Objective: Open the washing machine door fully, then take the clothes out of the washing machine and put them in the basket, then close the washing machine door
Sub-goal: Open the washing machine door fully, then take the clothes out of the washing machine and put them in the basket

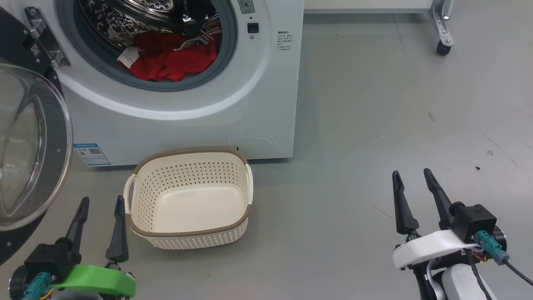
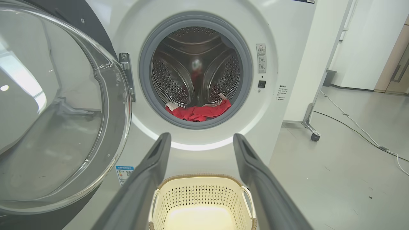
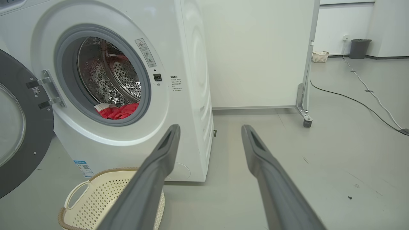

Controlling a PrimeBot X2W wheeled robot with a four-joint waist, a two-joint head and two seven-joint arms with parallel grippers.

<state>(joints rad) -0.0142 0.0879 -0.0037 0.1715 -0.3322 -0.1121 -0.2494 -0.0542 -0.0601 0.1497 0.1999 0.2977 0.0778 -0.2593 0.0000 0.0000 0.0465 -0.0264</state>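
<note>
Clothes [image 1: 170,62]: red garments with pale trim, heaped at the bottom front of the drum [image 1: 108,23], upper left of the head view; lower centre of the opening in the left wrist view [image 2: 198,112]; partly hidden by the gasket in the right wrist view [image 3: 119,111].

Left fingers [image 1: 118,233]: two dark prongs, spread apart, nothing between them; lower left of the head view. In the left wrist view [image 2: 143,185] they frame the basket and point toward the drum mouth.

Right fingers [image 1: 403,208]: spread apart, holding nothing; lower right of the head view, over bare floor [image 1: 374,125]. In the right wrist view [image 3: 150,182] they point past the machine's lower right corner.

Basket [image 1: 189,151]: cream, perforated, brown rim, two loop handles; upright on the floor just beside the left fingers, close to the machine's front, below the drum opening. Nothing inside. Seen also at bottom centre [image 2: 201,195] and lower left [image 3: 105,195].

Washing machine [image 1: 187,125]: white front-loader, grey gasket [image 1: 227,46], blue label [image 1: 91,154] at its lower left corner.

Washing machine door [image 1: 29,146]: swung wide open on its hinge [image 1: 43,37], glass bowl facing outward, left edge of the head view; large at left in the left wrist view [image 2: 57,111].

Background: caster [image 1: 443,48] of a white panel, upper right; cable [image 3: 351,99] along the floor; grey bin [image 3: 359,48] far upper right.
</note>
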